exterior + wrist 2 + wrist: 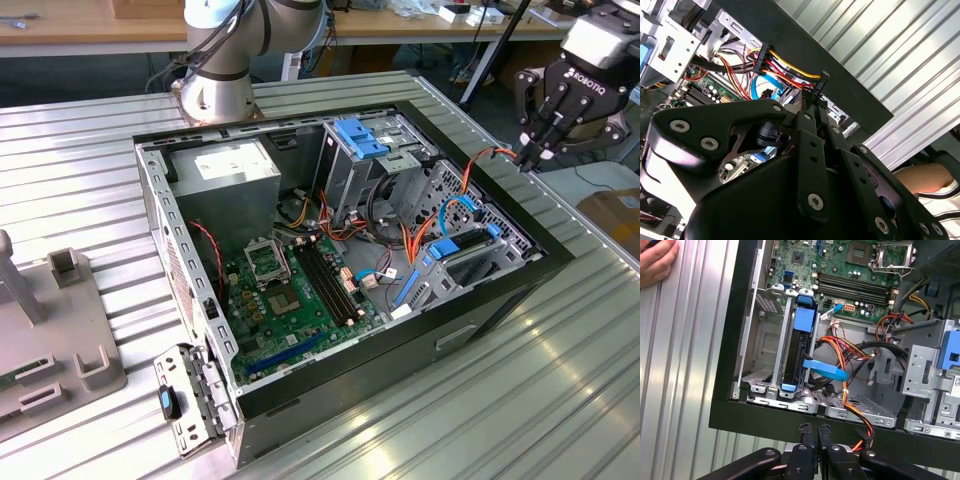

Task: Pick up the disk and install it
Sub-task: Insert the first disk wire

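Closest to my wrist cameras is the black metal gripper [815, 432]; its two fingers are pressed together, and I think they pinch the small black plastic plug [821, 82] at the end of a bunch of orange, red and yellow wires [790, 70]. Just past the fingertips is the rim of the big black metal computer case [765, 420], which lies open on the ribbed silver metal table [520, 400]. Inside, in the grey metal bay [762, 345], stands the disk [802, 325], a flat dark slab on its edge with a bright blue plastic frame; it looks set in its slot, so I judge the picking up is done and I am on the wiring part of the install. A flat blue cable [827, 371] lies just beside the disk; I cannot tell if it is plugged in. The plug calls for lining up square with the disk's end and going slowly, since the wires could snag. In the exterior view the gripper hangs above the case's rim on the exterior view's right, fingers tipped down toward the case; the arm's round silver base [212, 95] stands beyond the case's far side. A person's hand [655, 262] rests on the table near the case.
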Motion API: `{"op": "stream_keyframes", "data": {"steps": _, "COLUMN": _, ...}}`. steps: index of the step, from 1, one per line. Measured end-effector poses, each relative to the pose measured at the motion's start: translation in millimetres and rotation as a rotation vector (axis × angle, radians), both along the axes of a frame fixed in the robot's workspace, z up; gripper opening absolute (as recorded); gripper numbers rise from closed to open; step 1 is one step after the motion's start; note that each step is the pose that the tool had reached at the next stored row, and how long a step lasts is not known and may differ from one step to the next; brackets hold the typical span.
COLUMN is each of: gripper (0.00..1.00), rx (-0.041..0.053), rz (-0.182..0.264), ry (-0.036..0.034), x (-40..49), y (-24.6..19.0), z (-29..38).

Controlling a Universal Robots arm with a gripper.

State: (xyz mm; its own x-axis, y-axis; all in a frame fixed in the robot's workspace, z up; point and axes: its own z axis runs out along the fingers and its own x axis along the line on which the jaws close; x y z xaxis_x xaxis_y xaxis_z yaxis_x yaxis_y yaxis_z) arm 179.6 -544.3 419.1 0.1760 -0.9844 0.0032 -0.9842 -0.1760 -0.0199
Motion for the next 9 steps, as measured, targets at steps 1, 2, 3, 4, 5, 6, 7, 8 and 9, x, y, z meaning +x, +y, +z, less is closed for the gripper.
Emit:
{"op": "stream_keyframes", "data": {"steps": 1, "gripper": 0.16, "rx": -0.0001, "rz": 0.000, "ry": 0.0000, "x": -2.0, "y": -0.2, "z": 0.0}}
{"op": "stream_keyframes", "data": {"steps": 2, "gripper": 0.16, "rx": 0.0000, "rz": 0.000, "ry": 0.0000, "x": -6.4, "y": -0.8, "z": -0.3}}
{"op": "stream_keyframes", "data": {"steps": 3, "gripper": 0.16, "rx": -0.0001, "rz": 0.000, "ry": 0.0000, "x": -10.9, "y": -1.3, "z": -0.5}}
{"op": "stream_keyframes", "data": {"steps": 4, "gripper": 0.16, "rx": -0.0002, "rz": 0.000, "ry": 0.0000, "x": -13.6, "y": -1.6, "z": -0.7}}
{"op": "stream_keyframes", "data": {"steps": 5, "gripper": 0.16, "rx": -0.0001, "rz": 0.000, "ry": 0.0000, "x": -15.9, "y": -1.8, "z": -0.9}}
{"op": "stream_keyframes", "data": {"steps": 6, "gripper": 0.16, "rx": -0.0001, "rz": 0.000, "ry": 0.0000, "x": -18.7, "y": -2.1, "z": -1.2}}
{"op": "stream_keyframes", "data": {"steps": 7, "gripper": 0.16, "rx": 0.0000, "rz": 0.000, "ry": 0.0000, "x": -20.8, "y": -2.3, "z": -1.5}}
{"op": "stream_keyframes", "data": {"steps": 8, "gripper": 0.16, "rx": -0.0001, "rz": -0.001, "ry": 0.0000, "x": -23.4, "y": -2.4, "z": -1.8}}
{"op": "stream_keyframes", "data": {"steps": 9, "gripper": 0.16, "rx": -0.0001, "rz": -0.002, "ry": 0.0000, "x": -24.8, "y": -2.4, "z": -2.2}}
